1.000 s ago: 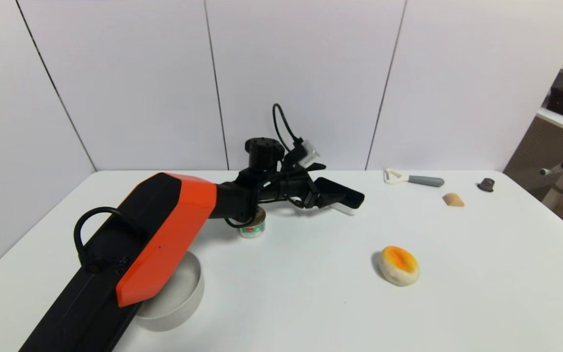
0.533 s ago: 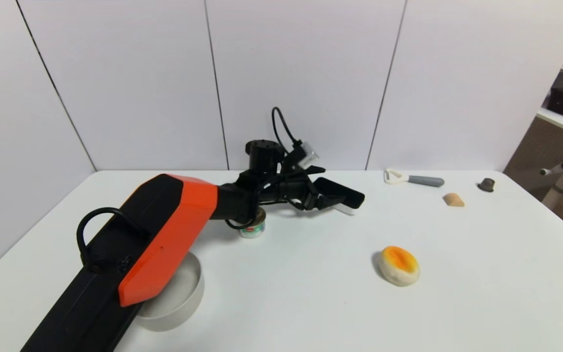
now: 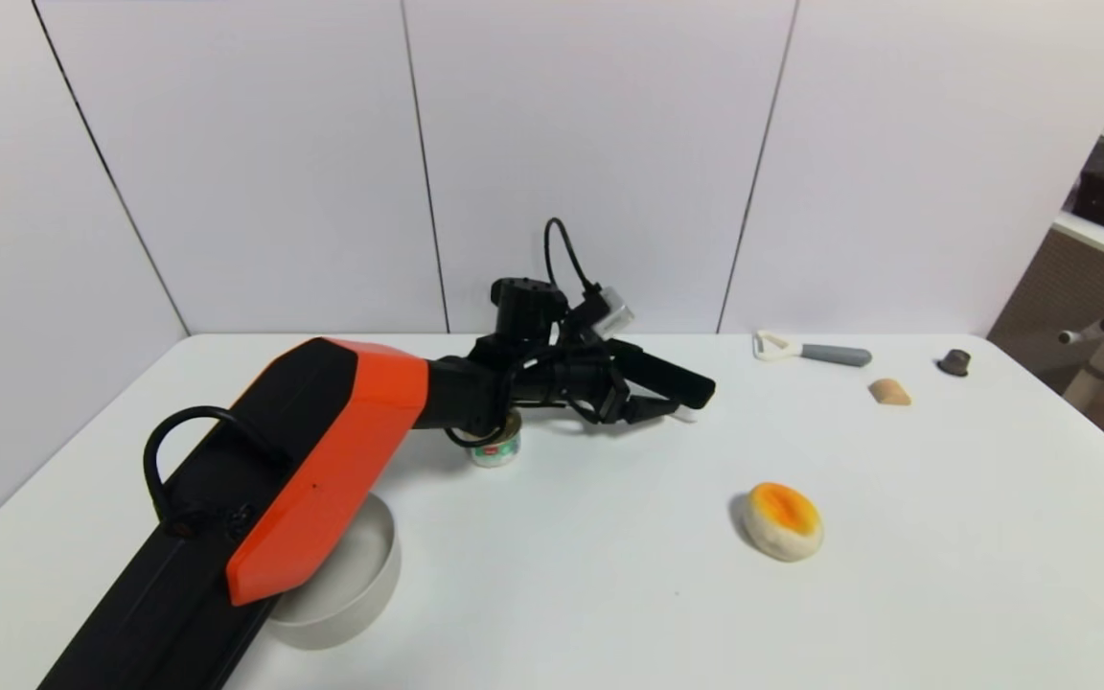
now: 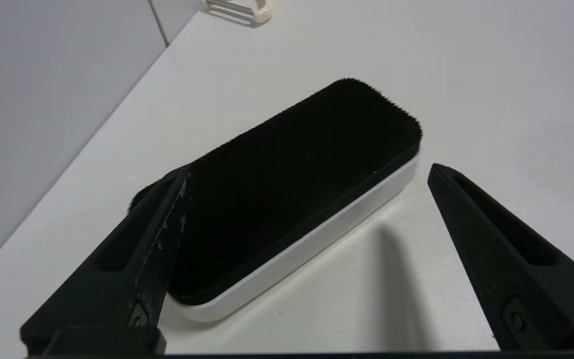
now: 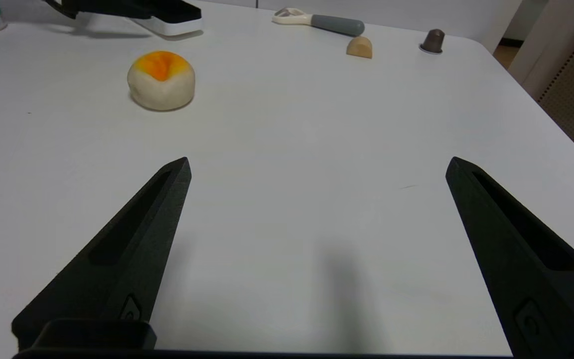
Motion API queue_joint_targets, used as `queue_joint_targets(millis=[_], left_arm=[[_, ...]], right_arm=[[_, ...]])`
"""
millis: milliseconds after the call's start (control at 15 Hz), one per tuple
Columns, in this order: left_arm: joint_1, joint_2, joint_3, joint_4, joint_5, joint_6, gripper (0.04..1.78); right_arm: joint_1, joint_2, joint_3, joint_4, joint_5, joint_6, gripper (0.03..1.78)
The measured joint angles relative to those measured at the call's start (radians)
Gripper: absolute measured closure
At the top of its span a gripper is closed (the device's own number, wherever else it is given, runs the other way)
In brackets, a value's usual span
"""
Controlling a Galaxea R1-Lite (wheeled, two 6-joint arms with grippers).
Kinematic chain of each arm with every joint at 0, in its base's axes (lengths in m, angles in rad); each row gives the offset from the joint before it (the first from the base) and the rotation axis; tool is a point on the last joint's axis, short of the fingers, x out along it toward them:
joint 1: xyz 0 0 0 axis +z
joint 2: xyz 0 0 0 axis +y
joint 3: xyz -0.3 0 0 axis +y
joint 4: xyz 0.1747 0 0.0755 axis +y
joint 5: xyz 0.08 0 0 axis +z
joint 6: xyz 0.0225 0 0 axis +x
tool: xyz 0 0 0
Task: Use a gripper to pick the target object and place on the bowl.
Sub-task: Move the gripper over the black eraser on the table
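Here the target object (image 4: 292,194), a flat block with a black felt top and white base, is lying on the white table (image 3: 609,575) toward the far middle, tilted across the line of approach. The left gripper (image 4: 307,174) is hovering right over it with its fingers spread wide; one finger (image 4: 152,234) is overlapping the block's near end while the other is sitting apart from its white edge, so the block is not yet squarely between them. Judging by that skew, the wrist is probably needing a turn before closing across the narrow width. The bowl (image 3: 360,585) is waiting near the robot, partly under the left forearm, well apart from the block. A tin can (image 3: 496,447) is standing just beside the arm, so a low swing back could clip it. The right gripper (image 5: 317,169) is idling wide open above bare table.
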Motion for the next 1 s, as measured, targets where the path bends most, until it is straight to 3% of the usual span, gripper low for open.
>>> queue_joint_targets(millis=[1000], left_arm=[[-0.01,-0.052,0.006,0.154,0.002,0.094,0.13]], right_arm=[[0.0,0.0,0.0,0.0,0.0,0.0,0.04]])
